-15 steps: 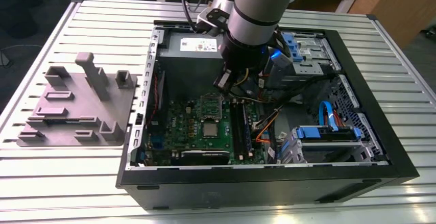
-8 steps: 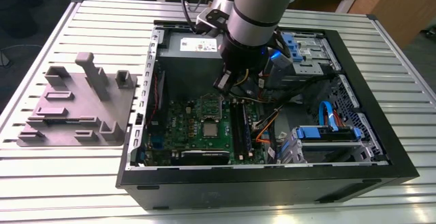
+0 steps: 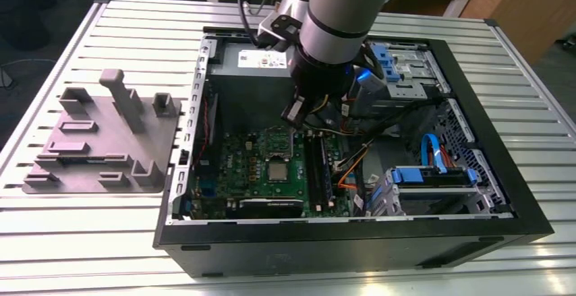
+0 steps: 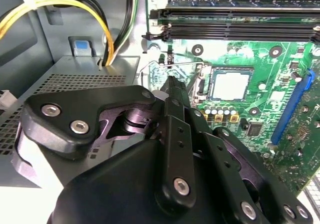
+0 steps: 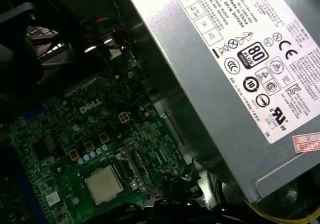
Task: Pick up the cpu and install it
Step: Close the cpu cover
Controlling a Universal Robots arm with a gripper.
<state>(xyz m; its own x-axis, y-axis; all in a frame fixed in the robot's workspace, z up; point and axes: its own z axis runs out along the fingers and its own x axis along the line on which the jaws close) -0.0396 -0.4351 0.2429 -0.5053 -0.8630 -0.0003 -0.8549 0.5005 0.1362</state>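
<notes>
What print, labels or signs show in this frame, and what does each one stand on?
Print stands in these places; none of it is quoted here.
Large white label with lines of print and round certification signs: on the grey power-supply box.
Small red-edged sticker: at that label's corner.
White lettering: on the green motherboard.
cpu: no marking to make out on its metal top.
</notes>
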